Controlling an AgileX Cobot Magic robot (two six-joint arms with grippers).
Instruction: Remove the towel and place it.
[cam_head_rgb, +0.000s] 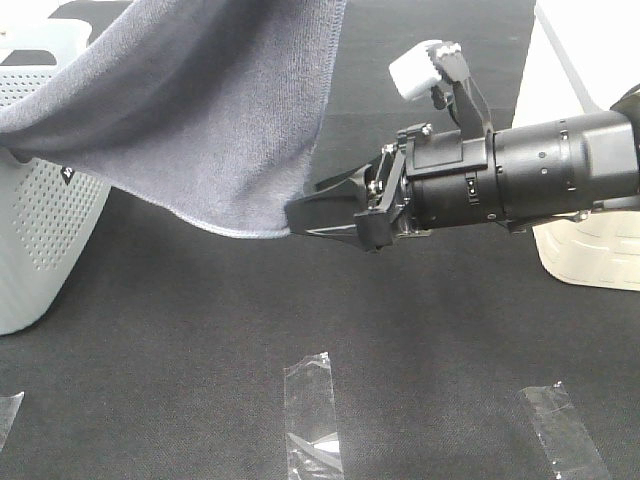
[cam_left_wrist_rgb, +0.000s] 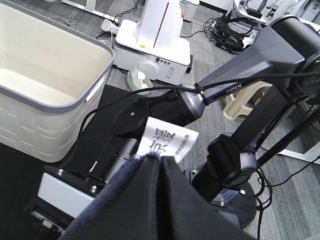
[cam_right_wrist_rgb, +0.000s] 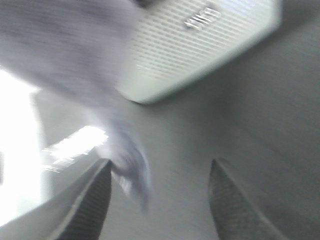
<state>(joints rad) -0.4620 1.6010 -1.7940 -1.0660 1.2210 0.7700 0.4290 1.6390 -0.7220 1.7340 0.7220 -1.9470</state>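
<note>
The slate-grey towel (cam_head_rgb: 200, 110) hangs down from above the exterior view's top edge, and part of it trails over the perforated basket (cam_head_rgb: 40, 230) on the left. My left gripper (cam_left_wrist_rgb: 161, 165) is out of the exterior view. In its wrist view it is shut on the towel (cam_left_wrist_rgb: 102, 202) beside the white label (cam_left_wrist_rgb: 166, 142). My right gripper (cam_head_rgb: 303, 203) points left at the towel's lowest corner with its jaws apart. In the right wrist view the blurred corner (cam_right_wrist_rgb: 127, 170) hangs beside one finger (cam_right_wrist_rgb: 87, 200), and nothing is clamped.
Black cloth covers the table (cam_head_rgb: 200, 330). Clear tape strips (cam_head_rgb: 310, 410) (cam_head_rgb: 565, 430) lie near the front edge. A cream basket with a grey rim (cam_left_wrist_rgb: 92, 95) stands beyond the right arm (cam_left_wrist_rgb: 250, 65). A cream object (cam_head_rgb: 590, 255) sits at the right edge.
</note>
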